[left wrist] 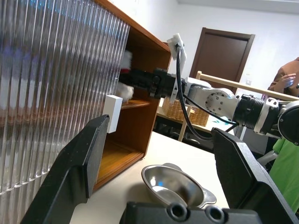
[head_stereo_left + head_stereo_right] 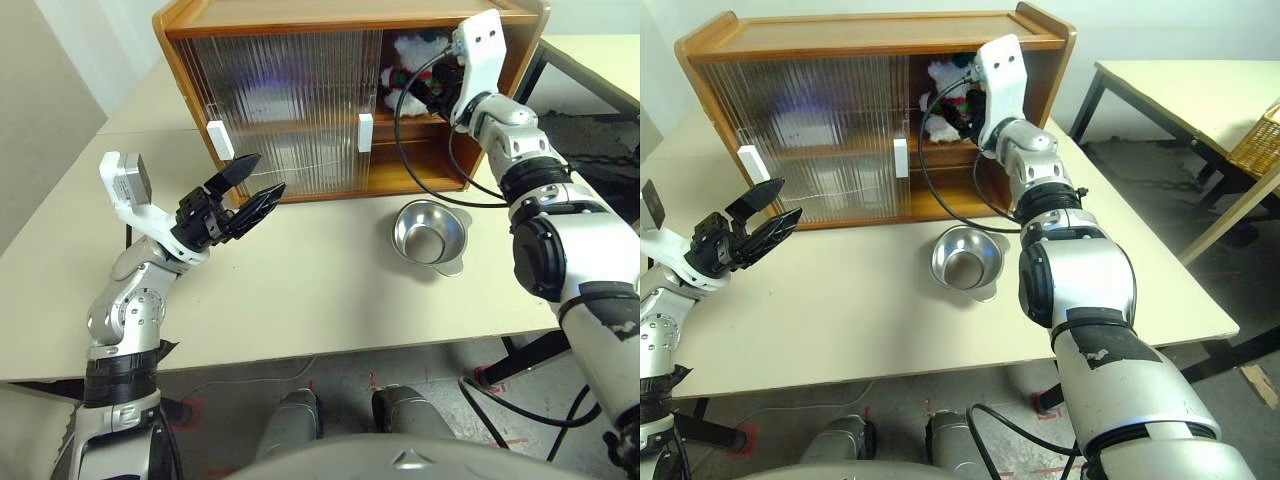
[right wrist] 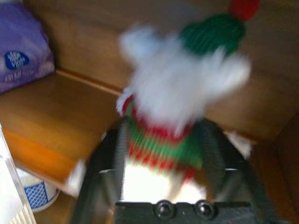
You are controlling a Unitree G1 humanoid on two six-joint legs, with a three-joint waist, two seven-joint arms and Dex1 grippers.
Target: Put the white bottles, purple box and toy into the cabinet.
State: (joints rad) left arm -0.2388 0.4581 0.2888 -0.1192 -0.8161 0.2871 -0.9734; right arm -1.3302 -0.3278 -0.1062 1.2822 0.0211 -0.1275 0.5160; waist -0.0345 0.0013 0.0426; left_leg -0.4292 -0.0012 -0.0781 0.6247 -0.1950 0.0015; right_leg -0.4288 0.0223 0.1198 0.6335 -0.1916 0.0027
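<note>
The cabinet [image 2: 300, 20] stands at the back of the table with its right side open. My right gripper [image 2: 425, 85] reaches onto the inner shelf there. The toy [image 3: 182, 93], fluffy white with red and green bands, stands upright between the gripper's open, blurred fingers [image 3: 105, 154]. The purple box [image 3: 21, 56] lies further along the same shelf. One white bottle [image 3: 39, 193] sits below the shelf edge on the cabinet floor. My left gripper [image 2: 262, 178] hovers open and empty over the table, in front of the closed ribbed doors [image 2: 280, 100].
A shiny steel bowl [image 2: 432, 232] sits on the table just in front of the cabinet's open side, under my right arm. A second table [image 2: 1200, 90] with a wicker basket [image 2: 1260, 140] stands to the right. A person [image 1: 287, 79] is in the background.
</note>
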